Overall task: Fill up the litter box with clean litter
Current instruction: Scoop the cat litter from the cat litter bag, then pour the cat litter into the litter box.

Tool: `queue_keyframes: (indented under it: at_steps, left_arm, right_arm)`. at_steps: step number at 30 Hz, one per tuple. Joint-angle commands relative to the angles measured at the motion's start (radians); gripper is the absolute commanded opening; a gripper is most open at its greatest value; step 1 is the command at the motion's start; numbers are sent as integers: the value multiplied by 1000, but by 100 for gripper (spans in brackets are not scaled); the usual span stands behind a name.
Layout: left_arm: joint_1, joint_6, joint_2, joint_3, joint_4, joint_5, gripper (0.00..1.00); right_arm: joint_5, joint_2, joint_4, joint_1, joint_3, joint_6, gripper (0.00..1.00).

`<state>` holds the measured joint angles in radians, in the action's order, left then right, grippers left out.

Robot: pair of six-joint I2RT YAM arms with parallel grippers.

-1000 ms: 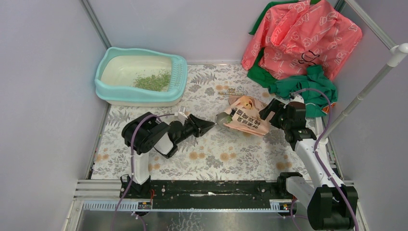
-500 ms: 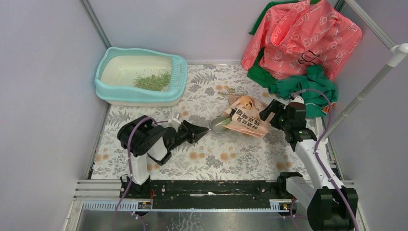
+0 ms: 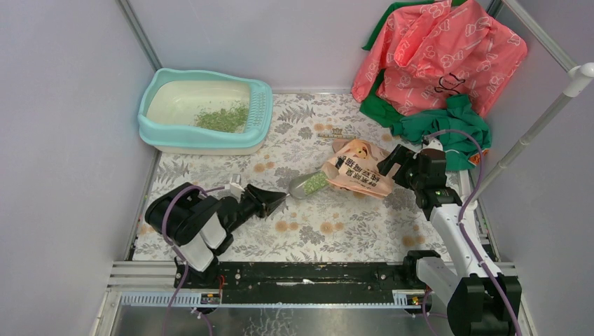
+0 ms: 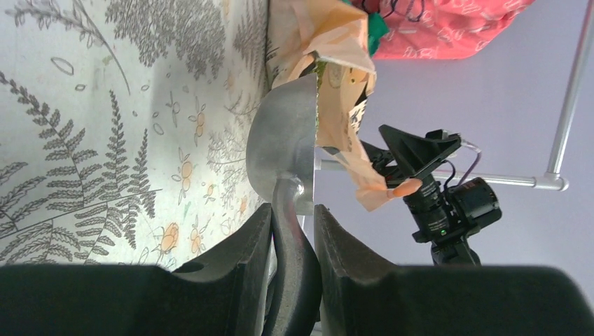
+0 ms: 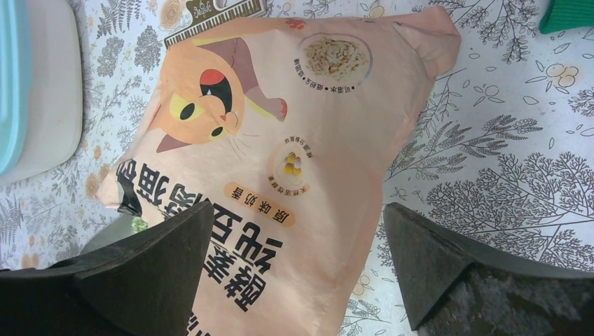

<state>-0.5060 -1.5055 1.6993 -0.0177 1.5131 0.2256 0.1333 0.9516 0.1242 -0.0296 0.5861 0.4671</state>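
The turquoise litter box [image 3: 260,112] with its cream pan stands at the back left, and its edge shows in the right wrist view [image 5: 12,84]. A patch of green clean litter [image 3: 224,117] lies in the pan. My left gripper [image 3: 272,199] [image 4: 293,231] is shut on the handle of a grey scoop [image 3: 308,184] [image 4: 284,147]. The scoop holds green granules just outside the mouth of the pink-orange bag [image 3: 358,171] [image 5: 280,154]. My right gripper [image 3: 392,162] [image 5: 298,210] is open, with its jaws on either side of the bag's far end.
A pink-red cloth [image 3: 434,56] over a green cloth [image 3: 448,122] is piled at the back right. A white pole [image 3: 539,126] slants along the right side. Grey walls close in the floral mat [image 3: 315,224] on the left, back and right.
My left arm has pulled back toward the near left, drawing the scoop out of the bag's mouth with green litter in it. The right arm and bag have stayed in place.
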Motion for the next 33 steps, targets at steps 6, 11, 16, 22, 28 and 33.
queue_keyframes:
  at_steps: [6,11,16,22,28,33]
  left_arm:
    - [77,2,-120,28,93,25,0]
    - [164,-12,-233,65,18,79,0]
    - [238,0,-421,2,-191,129,0]
    - [366,93,-635,-180,-579,169,0]
    - [562,104,-623,-344,-669,260,0]
    - [690,174,-586,-479,-781,278,0]
  right_arm:
    - [24,-39,-1,2,37,-12,100]
    - [25,-43,4,2,38,-13,100]
    - [33,-40,-5,3,33,-6,100]
    - [37,-45,-6,3,26,-7,100]
    - [50,-48,-10,3,20,-3,100]
    - [56,-50,-8,3,19,-5,100]
